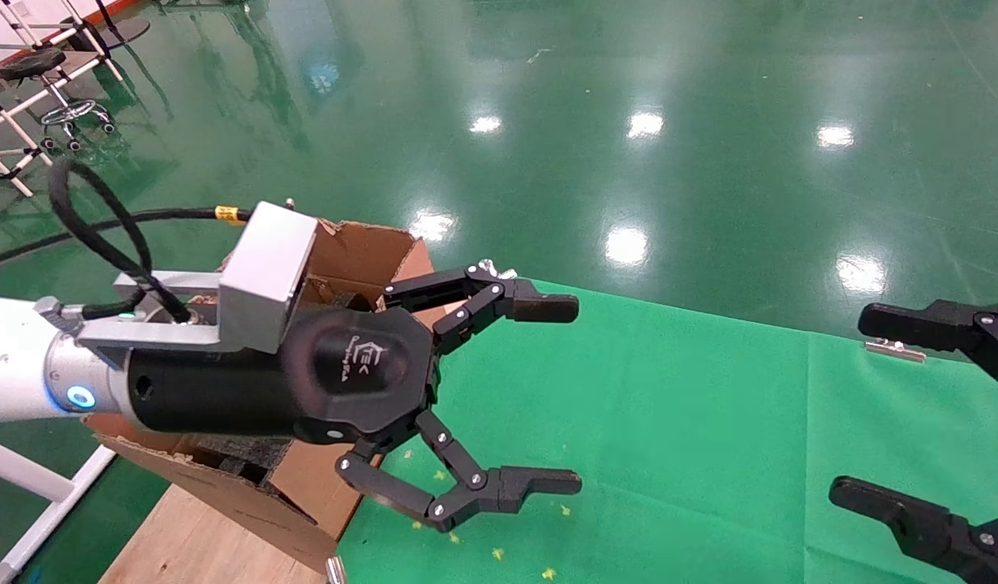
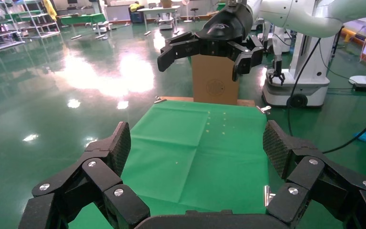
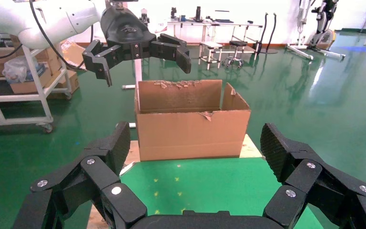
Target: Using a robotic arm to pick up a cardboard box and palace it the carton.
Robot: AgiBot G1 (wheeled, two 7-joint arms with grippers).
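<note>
The carton stands at the left end of the table, flaps torn, with dark foam inside; it also shows in the right wrist view. My left gripper is open and empty, its wrist above the carton and its fingers reaching out over the green cloth. It shows open in its own view and above the carton in the right wrist view. My right gripper is open and empty at the right. The small tape-wrapped cardboard box shows neither on the cloth nor in a gripper.
A plain upright brown box with a round mark stands at the table's right end, behind the right gripper. Metal clips hold the cloth. Bare wood shows beside the carton. Green floor surrounds the table.
</note>
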